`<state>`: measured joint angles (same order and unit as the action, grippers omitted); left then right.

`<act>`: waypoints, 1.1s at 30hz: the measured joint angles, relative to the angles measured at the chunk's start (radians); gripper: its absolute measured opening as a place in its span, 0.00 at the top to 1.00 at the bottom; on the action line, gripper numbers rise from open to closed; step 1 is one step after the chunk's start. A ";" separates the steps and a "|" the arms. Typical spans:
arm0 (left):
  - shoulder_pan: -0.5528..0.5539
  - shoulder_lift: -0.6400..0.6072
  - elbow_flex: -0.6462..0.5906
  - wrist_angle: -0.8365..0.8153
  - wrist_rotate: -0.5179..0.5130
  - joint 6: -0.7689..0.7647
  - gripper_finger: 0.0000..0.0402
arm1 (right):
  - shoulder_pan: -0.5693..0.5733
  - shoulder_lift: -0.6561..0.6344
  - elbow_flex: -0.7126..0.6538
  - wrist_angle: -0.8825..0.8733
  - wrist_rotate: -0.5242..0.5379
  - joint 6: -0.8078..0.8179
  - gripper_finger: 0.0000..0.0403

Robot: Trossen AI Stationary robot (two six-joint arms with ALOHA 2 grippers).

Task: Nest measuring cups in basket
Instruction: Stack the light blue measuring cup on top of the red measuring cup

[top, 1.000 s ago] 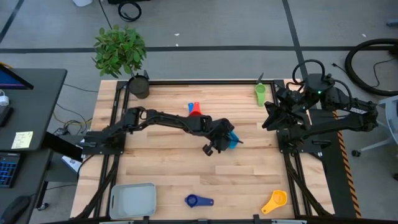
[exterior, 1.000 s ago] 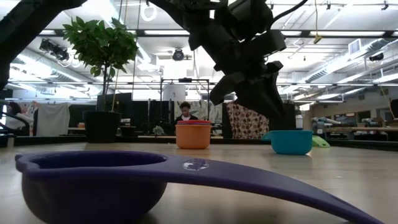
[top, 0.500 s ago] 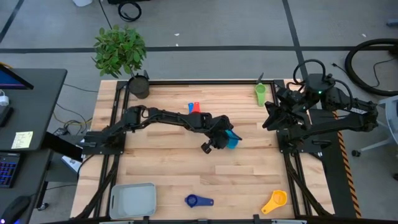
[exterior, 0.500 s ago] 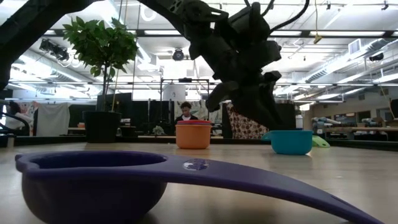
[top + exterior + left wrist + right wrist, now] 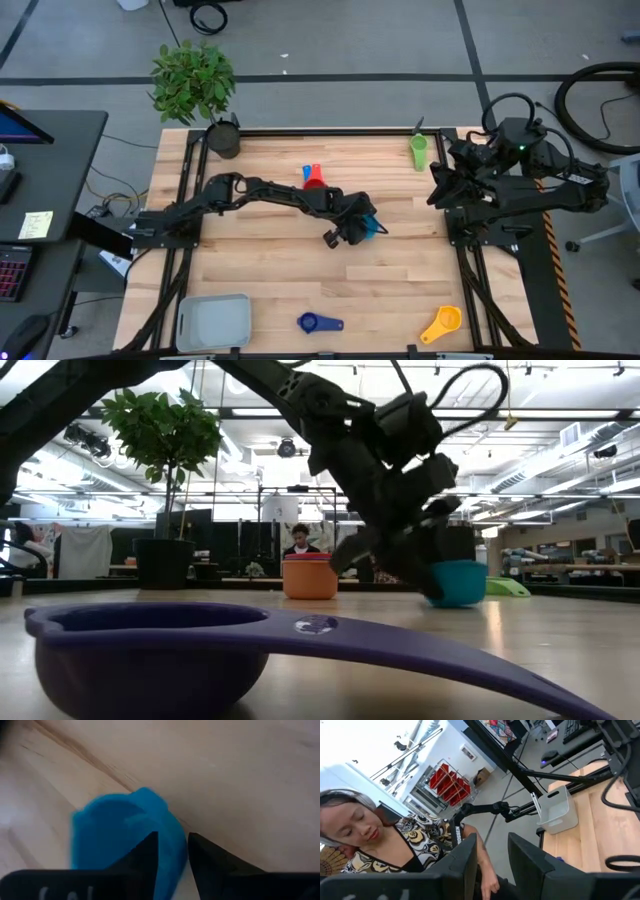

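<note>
A light blue measuring cup [image 5: 373, 226] stands on its base on the wood table, right of the middle. My left gripper [image 5: 172, 857] is low over it and open. One finger is over the bowl and the other outside, with the cup's wall [image 5: 172, 845] in the gap. The low view shows the gripper [image 5: 415, 575] slanting down at the cup [image 5: 462, 582]. An orange cup with a red one in it [image 5: 310, 577] stands farther back. Resting elsewhere on the table are a green cup [image 5: 418, 151], a dark blue cup [image 5: 318, 323], a yellow cup [image 5: 442, 322] and the grey basket [image 5: 214, 320]. My right gripper [image 5: 492, 857] waits raised at the right edge, open.
A dark plant pot [image 5: 223, 139] stands at the far left corner. A black frame rail [image 5: 320, 131] runs round the table. The right wrist view looks level past the table at a person [image 5: 380, 845]. Bare wood lies between the blue cup and the basket.
My left gripper has come down toward the light blue cup and rolled about its own line, so its fingers now stand low at the cup's wall. The cup stays on the table.
</note>
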<state>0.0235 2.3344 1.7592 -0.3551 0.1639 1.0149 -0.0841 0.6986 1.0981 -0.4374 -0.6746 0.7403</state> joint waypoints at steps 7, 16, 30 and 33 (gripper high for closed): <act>-0.001 0.015 0.000 -0.003 -0.053 -0.007 0.94 | 0.000 0.000 0.000 0.002 0.000 -0.001 0.72; -0.007 -0.049 0.098 -0.103 -0.093 -0.034 0.95 | 0.000 0.000 0.000 0.003 0.000 -0.003 0.72; 0.145 -0.061 0.521 -0.814 -0.031 -0.240 0.96 | 0.000 0.000 0.000 0.003 0.000 -0.009 0.72; 0.195 -0.061 0.526 -0.887 -0.033 -0.270 0.96 | 0.000 0.000 0.000 0.003 0.000 -0.011 0.72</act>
<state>0.2182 2.2738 2.2850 -1.2424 0.1308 0.7451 -0.0845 0.6987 1.0981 -0.4343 -0.6743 0.7296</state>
